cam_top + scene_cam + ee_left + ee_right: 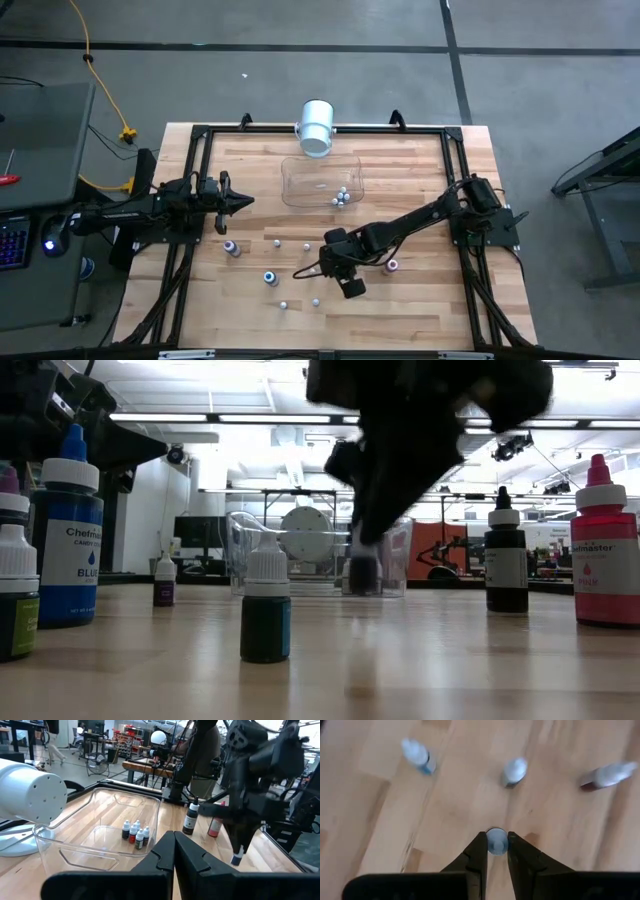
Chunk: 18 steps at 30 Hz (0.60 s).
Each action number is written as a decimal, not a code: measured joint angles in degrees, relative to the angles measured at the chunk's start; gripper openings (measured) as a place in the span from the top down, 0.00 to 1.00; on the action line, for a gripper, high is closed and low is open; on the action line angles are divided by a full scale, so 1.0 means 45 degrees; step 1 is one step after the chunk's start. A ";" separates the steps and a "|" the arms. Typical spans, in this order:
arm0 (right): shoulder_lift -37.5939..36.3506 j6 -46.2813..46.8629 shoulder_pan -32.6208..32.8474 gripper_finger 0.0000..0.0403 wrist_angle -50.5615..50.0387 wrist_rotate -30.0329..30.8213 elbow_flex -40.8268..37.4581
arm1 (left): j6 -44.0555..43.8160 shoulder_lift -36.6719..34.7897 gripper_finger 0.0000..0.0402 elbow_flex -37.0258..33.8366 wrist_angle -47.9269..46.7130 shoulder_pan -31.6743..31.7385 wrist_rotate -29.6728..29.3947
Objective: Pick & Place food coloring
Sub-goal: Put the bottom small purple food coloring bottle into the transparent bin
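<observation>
Right gripper is what you should watch: its two fingers are pinched on the white cap of a small bottle, which stands upright between them, so the bottle's long axis runs straight up into the gripper and you are looking down its top in the wrist view. Seen from table height, the bottle hangs at the tip of the dark gripper and seems clear of the wood, though blur keeps that from being certain. From above, your right gripper sits mid-table, the arm reaching in low from the right edge, elbow bent, wrist pointing down. The clear tub lies farther toward the back of the table from the gripper, with a few small bottles already inside; that looks like the drop spot, so the carry likely runs away from the front edge and slightly left. Loose bottles stand around you: a blue one, a purple one, a pink one just beside the arm. Left gripper waits fully closed and empty near the tub's left side.
</observation>
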 joint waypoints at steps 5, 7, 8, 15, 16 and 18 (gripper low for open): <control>-0.0284 0.0240 -0.0504 0.88 -0.1257 0.0143 0.1175 | 0.0005 0.0000 1.00 0.0000 0.0002 0.0000 0.0005; -0.0304 0.0244 -0.0805 0.88 -0.1754 0.0160 0.1806 | 0.0005 0.0000 1.00 0.0000 0.0002 0.0003 0.0005; -0.0336 0.0244 -0.0978 0.88 -0.2070 0.0206 0.2144 | 0.0000 0.0000 1.00 0.0000 0.0000 0.0001 0.0005; -0.0373 0.0244 -0.2319 0.88 -0.3517 0.1081 0.4172 | 0.0001 0.0000 1.00 0.0000 0.0002 0.0002 0.0005; -0.0373 0.0248 -0.2525 0.88 -0.3669 0.1240 0.4385 | 0.0004 0.0000 1.00 0.0000 0.0002 -0.0001 0.0000; -0.0373 0.0362 -0.2941 0.88 -0.4090 0.1614 0.4722 | 0.0001 0.0000 1.00 0.0000 0.0001 -0.0001 0.0002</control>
